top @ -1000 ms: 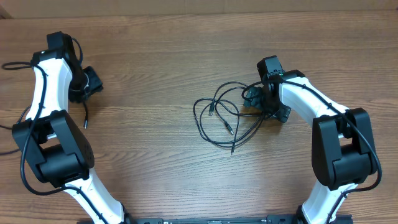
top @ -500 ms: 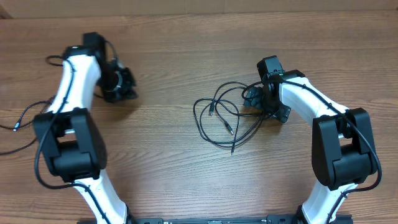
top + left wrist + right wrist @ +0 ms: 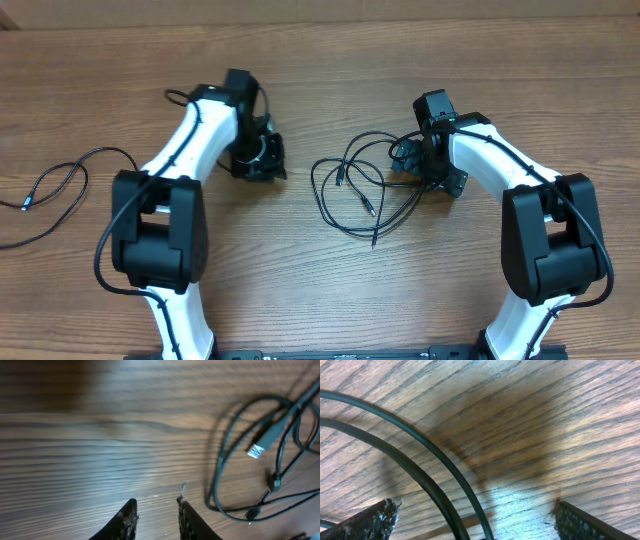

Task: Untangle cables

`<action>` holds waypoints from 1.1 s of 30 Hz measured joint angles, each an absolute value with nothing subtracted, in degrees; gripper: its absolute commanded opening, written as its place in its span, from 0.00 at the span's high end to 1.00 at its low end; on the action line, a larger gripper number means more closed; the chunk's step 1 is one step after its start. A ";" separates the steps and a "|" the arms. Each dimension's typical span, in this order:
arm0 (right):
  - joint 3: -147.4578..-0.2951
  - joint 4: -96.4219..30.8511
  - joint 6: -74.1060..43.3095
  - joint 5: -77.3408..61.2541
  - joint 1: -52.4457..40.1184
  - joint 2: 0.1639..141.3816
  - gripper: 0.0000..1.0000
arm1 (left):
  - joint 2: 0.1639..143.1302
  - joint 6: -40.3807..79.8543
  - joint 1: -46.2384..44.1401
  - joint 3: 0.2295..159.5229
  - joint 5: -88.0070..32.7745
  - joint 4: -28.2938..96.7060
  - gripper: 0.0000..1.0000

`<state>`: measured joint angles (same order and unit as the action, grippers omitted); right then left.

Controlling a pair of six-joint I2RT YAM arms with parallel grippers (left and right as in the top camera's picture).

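Cables [image 3: 365,190] lie in two places on the table [image 3: 300,300]. The main tangle sits right of centre, with its nearest loop and plug tip pointing toward the robot's base. One freed cable [image 3: 100,151] rests well apart at the far left edge, in an open curve that crosses nothing else.

Change over the last second:
- The left gripper [image 3: 258,158] has swung from the far left of the table to a position just left of the tangle. The freed cable stays behind on the wood.
- In the left wrist view the left gripper [image 3: 156,517] has its fingers [image 3: 127,520] parted by a narrow gap, with nothing between them. A silvery plug [image 3: 257,450] and several dark loops lie ahead and to the right, near but not touching.
- The right gripper [image 3: 415,158] has not moved. It hovers over the right, far side of the tangle. In the right wrist view its fingers [image 3: 370,520] are spread wide, and two strands [image 3: 420,475] run between them without being pinched.

Judgement: one cable is already separated and the left arm is returning for the next. The remaining loops still overlap, so more pulls are needed. The plug in front of the left fingers looks like the easiest pick.
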<state>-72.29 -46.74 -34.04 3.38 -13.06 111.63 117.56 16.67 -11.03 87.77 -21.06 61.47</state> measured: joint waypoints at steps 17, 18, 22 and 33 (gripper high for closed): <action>-72.29 -46.74 -34.04 3.38 -13.06 111.63 0.00 | 117.56 33.01 -27.55 87.44 -8.43 60.47 0.64; -72.29 -46.72 -34.06 3.38 -13.06 111.63 0.00 | 117.56 34.44 -28.14 87.42 -7.18 60.47 0.64; -72.29 -46.59 -34.11 3.38 -13.06 111.63 0.00 | 117.56 38.11 -29.58 87.31 -3.40 60.31 0.65; -72.31 -46.98 -34.24 -4.36 -13.06 111.59 0.00 | 117.56 42.22 -29.93 81.58 0.30 51.44 0.85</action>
<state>-72.31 -46.98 -34.24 -4.36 -13.06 111.59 117.56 42.22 -29.93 81.58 0.30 51.44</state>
